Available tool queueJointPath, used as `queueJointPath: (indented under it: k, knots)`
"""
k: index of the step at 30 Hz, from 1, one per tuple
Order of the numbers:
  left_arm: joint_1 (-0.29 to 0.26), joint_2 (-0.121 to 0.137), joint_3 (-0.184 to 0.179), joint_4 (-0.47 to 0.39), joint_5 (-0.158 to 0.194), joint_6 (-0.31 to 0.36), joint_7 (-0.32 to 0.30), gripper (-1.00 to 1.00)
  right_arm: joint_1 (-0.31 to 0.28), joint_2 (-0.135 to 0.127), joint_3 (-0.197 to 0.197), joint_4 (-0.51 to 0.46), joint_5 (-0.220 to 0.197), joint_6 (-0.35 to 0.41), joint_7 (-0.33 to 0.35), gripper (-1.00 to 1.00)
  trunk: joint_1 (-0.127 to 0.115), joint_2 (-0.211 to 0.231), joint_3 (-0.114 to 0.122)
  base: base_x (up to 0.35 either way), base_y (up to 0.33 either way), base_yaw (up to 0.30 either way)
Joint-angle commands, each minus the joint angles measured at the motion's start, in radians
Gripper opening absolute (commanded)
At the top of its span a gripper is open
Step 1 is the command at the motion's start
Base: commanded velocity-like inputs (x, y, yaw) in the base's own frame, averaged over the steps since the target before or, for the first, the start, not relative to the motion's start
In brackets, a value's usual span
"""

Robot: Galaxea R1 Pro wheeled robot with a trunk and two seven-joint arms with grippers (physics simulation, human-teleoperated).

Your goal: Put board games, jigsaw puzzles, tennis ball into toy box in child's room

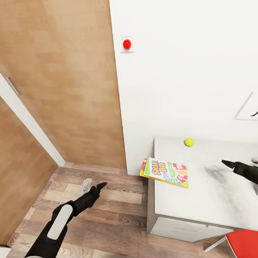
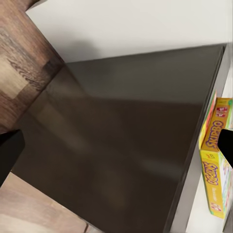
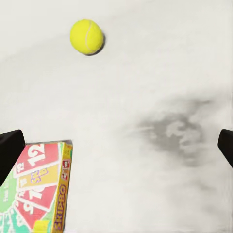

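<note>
Head view: Skip-Bo box [image 1: 165,172] overhangs the table [image 1: 209,200] corner, ball [image 1: 189,141] nearby toward the wall, right gripper [image 1: 227,162] above the table with fingers spread and empty (left gripper [image 1: 95,188] unclear), box likely light, stiff, grab overhanging edge.

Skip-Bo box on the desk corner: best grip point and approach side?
Grip the overhanging edge of the Skip-Bo box. It lies flat, with its corner jutting past the end of the table, so a finger can likely slide under there. Come in from the floor side with the left end effector, which hangs beside that end. The right end effector looks open above the tabletop.
</note>
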Motion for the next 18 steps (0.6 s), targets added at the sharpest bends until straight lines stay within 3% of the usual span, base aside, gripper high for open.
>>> queueJointPath:
  k: [1,5,10,18]
  knots:
    - [-0.001,0.001,-0.001,0.0,0.002,0.002,-0.001,1.0,0.0,0.0,-0.001,-0.002,-0.011,0.003,-0.009,1.0,0.001,-0.002,-0.002,0.036,0.0,0.0]
    - [-0.006,-0.009,-0.006,0.0,0.0,0.001,-0.001,1.0,0.048,-0.005,-0.036,-0.029,-0.008,0.0,0.1,1.0,0.001,-0.002,-0.002,0.072,0.0,0.0]
    - [-0.01,-0.014,-0.015,0.0,-0.018,0.001,-0.001,1.0,0.068,-0.007,-0.053,-0.04,0.005,-0.002,0.189,1.0,0.001,-0.002,-0.002,0.169,0.0,0.0]
    - [-0.021,-0.018,-0.021,0.001,-0.061,0.001,-0.001,1.0,0.078,-0.007,-0.066,-0.046,0.052,0.003,0.244,1.0,0.001,-0.002,-0.002,0.281,0.0,0.0]
